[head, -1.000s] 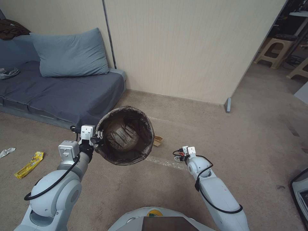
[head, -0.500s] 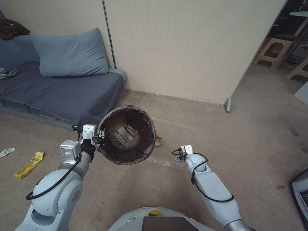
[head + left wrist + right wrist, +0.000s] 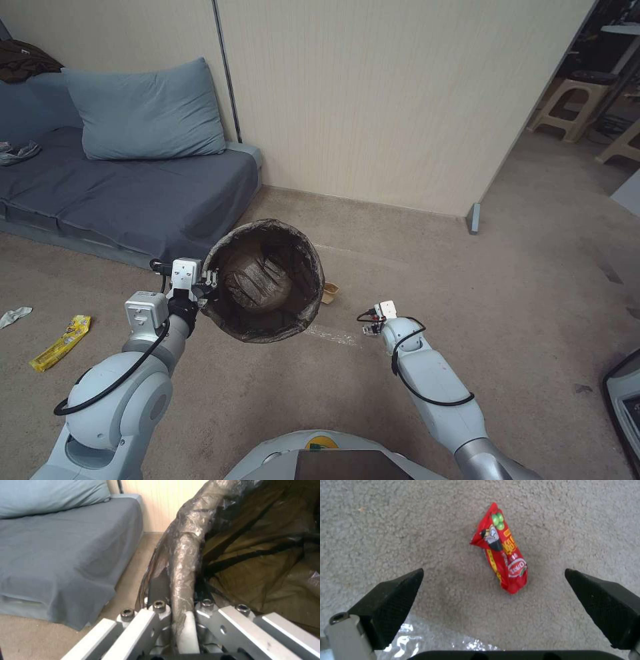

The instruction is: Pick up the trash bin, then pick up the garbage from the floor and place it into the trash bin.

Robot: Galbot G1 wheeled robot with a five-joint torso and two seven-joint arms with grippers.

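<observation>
Red snack wrapper (image 3: 500, 552) lies flat on the carpet (image 3: 386, 530), straight below my right hand (image 3: 493, 590) and centred btwn its two black fingers (image 3: 391, 597), a bit fwd of the tips. Its long axis runs roughly fore-aft thru the gap, slightly skewed, so the fingers sit either side of its narrow width; good line for a straight drop, I reckon. Right hand is wide open, holding nothing, low over the floor. A clear plastic scrap (image 3: 430, 640) lies on the carpet near the hand's base.

Trash bin (image 3: 265, 280) is up off the floor, tilted so its mouth faces me, dark bag folded over the rim. My left hand (image 3: 181, 620) is clamped on that rim, one finger inside, one outside.

More garbage: yellow wrapper (image 3: 61, 342) and white tissue (image 3: 13, 315) well off to the left by the sofa (image 3: 133, 193). Right hand is clearly the nearer one for the red wrapper; bin sits just to its left.
</observation>
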